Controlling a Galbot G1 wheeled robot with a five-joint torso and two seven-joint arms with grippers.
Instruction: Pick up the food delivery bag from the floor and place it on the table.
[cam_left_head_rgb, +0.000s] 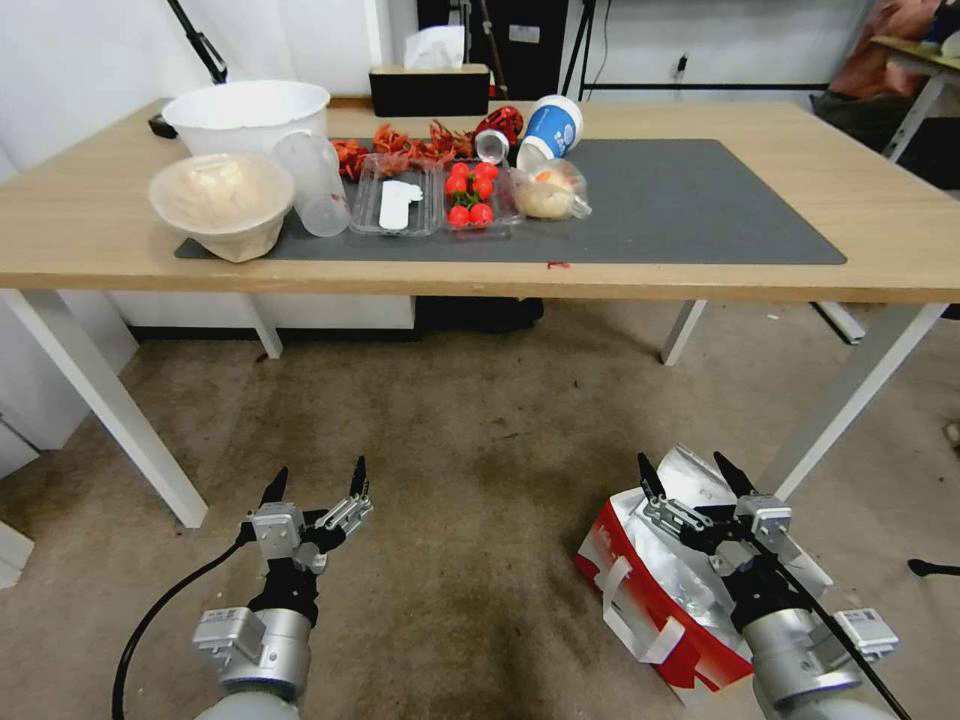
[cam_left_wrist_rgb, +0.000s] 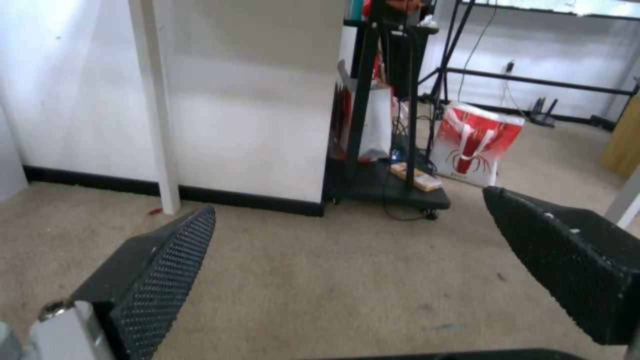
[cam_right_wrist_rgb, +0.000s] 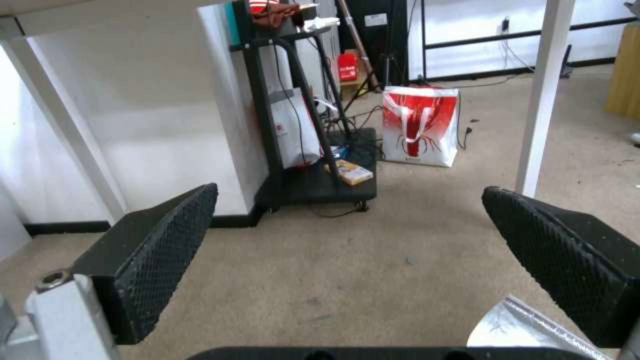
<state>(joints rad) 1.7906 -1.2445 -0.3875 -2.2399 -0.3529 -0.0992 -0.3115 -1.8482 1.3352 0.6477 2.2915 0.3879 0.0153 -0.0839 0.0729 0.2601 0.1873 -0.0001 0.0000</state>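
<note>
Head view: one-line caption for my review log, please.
Both grippers open: right gripper above the food delivery bag on the floor; left gripper empty.

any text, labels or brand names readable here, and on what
No text can be read as words.
Blue and white paper cup on the table: print too blurred to read.
Red can lying beside it: no legible label.
Red and white bag with a lobster picture far off on the carpet: picture only, small print under it unreadable.
Food delivery bag under the right claw: no legible logo.
</note>
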